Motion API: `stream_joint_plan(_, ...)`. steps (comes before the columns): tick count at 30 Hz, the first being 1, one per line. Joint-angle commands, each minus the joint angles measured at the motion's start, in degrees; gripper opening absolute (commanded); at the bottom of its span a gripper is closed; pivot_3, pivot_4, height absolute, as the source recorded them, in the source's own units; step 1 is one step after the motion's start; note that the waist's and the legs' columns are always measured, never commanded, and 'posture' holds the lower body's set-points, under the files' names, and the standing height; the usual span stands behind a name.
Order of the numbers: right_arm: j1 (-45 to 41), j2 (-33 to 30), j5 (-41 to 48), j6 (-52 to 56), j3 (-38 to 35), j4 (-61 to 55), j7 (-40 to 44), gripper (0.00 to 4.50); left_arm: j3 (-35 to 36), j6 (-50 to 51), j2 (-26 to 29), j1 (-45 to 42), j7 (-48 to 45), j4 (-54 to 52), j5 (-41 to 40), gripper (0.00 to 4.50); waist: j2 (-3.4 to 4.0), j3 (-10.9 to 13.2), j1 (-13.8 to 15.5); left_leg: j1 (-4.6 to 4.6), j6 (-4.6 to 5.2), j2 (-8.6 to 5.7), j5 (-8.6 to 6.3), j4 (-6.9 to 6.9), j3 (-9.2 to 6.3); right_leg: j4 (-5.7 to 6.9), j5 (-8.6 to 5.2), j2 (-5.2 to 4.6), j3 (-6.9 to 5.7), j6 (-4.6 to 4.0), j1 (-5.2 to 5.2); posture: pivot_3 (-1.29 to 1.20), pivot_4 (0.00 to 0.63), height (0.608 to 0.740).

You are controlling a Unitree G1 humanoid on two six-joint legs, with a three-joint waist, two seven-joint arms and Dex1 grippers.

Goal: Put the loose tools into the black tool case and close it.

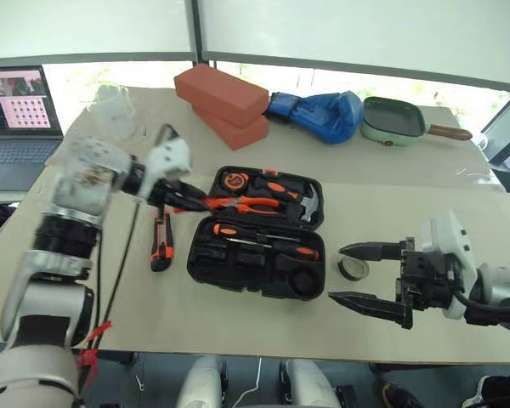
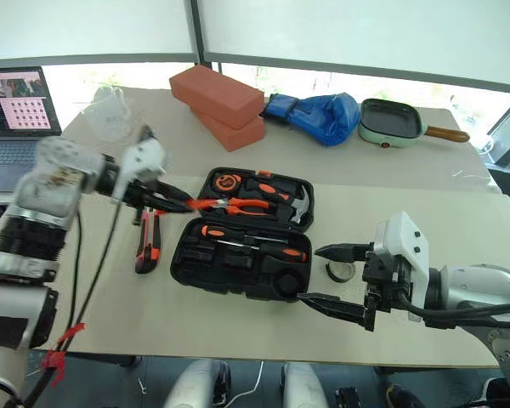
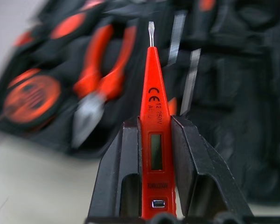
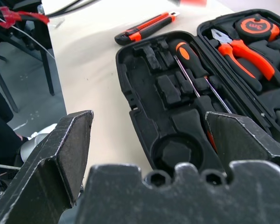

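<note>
head views: left gripper (image 1: pixel 180 197) clamps the slim red screwdriver (image 1: pixel 195 201) at the open black tool case (image 1: pixel 255 234)'s left edge; utility knife (image 1: pixel 160 240) and tape roll (image 1: pixel 353 269) lie on the table | left wrist: screwdriver nipped near its butt, could pivot and miss its recess | right wrist: right gripper (image 1: pixel 370 279) spread wide, empty, beside the case; could nudge it.

Head views look down; wrist cameras close on case (image 1: pixel 255 234).

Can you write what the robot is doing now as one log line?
left gripper: shut on red screwdriver, over open tool case | right gripper: open, by tape roll | utility knife: on table
</note>
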Motion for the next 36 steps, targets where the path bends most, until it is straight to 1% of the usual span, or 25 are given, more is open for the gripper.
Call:
stream_joint_plan(1, 1.0, 0.3, -0.5, -1.7, -2.2, -2.7, -1.5, 4.5, -3.1, -2.4, -1.0, 0.1, -1.2, -2.8, 0.8, 0.45, 0.0, 0.0, -0.1, 0.01, 0.0, -0.01, 0.0, 0.0, 0.0, 0.0, 0.0, 0.01, 0.01, 0.0, 0.0, 0.0, 0.15, 0.738)
stream_joint_plan(4, 1.9, 0.7, -0.1, -1.8, -2.7, -3.8, -2.8, 4.5, -5.4, -2.2, -2.0, -0.2, -1.3, -2.9, 1.4, 0.45, 0.01, 0.0, 0.1, 0.01, 0.01, -0.02, 0.0, 0.0, -0.01, 0.0, 0.0, 0.01, 0.02, 0.0, 0.01, 0.0, 0.15, 0.738)
stream_joint_plan(8, 3.2, 1.2, -0.2, -1.8, -3.5, -4.7, -4.2, 4.5, -8.0, -3.3, -1.1, 0.6, -3.2, -3.3, 2.6, 0.45, 0.01, 0.0, 0.2, 0.0, 0.03, -0.03, -0.01, 0.06, -0.01, 0.0, -0.01, 0.0, 0.02, 0.02, 0.02, 0.0, 0.15, 0.738)
stream_joint_plan(12, 3.8, 1.8, -0.4, -2.2, -3.5, -5.4, -5.6, 4.5, -9.7, -0.8, -1.9, 0.6, -2.6, -0.8, 4.3, 0.45, 0.01, 0.0, 0.2, 0.0, 0.03, -0.03, -0.01, 0.06, -0.02, 0.0, -0.01, -0.01, 0.02, 0.02, 0.03, 0.0, 0.15, 0.738)
stream_joint_plan(14, 3.9, 1.9, -0.4, -2.3, -3.4, -5.7, -6.1, 4.5, -10.6, -2.4, -1.9, 0.7, -2.4, -0.1, 5.3, 0.45, 0.01, 0.0, 0.2, 0.0, 0.03, -0.03, -0.02, 0.09, -0.02, 0.0, -0.01, -0.01, 0.02, 0.02, 0.03, 0.0, 0.15, 0.738)
stream_joint_plan(17, 3.8, 1.9, -0.4, -2.4, -3.4, -5.8, -6.7, 4.5, -10.4, -0.3, -3.5, 0.5, -1.3, 0.4, 5.0, 0.45, 0.01, 0.0, 0.3, 0.0, 0.04, -0.03, -0.02, 0.09, -0.03, -0.01, -0.01, -0.01, 0.02, 0.03, 0.05, 0.0, 0.15, 0.738)
stream_joint_plan(20, 3.4, 1.7, 0.2, -2.4, -3.5, -5.7, -7.2, 4.5, -10.8, -2.7, -4.6, 0.3, 0.6, 2.6, 6.4, 0.45, 0.02, 0.0, 0.4, 0.0, 0.06, -0.05, -0.03, 0.14, -0.05, -0.01, -0.02, -0.03, 0.01, 0.05, 0.08, 0.0, 0.15, 0.738)
stream_joint_plan(24, 2.9, 1.5, 0.8, -2.3, -3.4, -5.7, -7.7, 4.5, -10.9, -3.2, -5.5, 0.1, 1.8, 5.0, 7.3, 0.45, 0.04, 0.0, 0.3, 0.02, 0.08, -0.05, -0.04, 0.14, -0.06, 0.0, -0.01, -0.01, 0.01, 0.05, 0.1, 0.0, 0.15, 0.738)
stream_joint_plan(36, 0.1, 1.4, 1.4, -1.9, -1.6, -4.8, -8.9, 4.5, -10.8, -3.1, -4.0, 0.8, -0.5, 4.1, 7.8, 0.45, 0.06, 0.0, 0.2, 0.02, 0.08, -0.04, -0.04, 0.16, -0.08, 0.03, -0.01, -0.01, 0.02, 0.05, 0.09, 0.0, 0.15, 0.738)
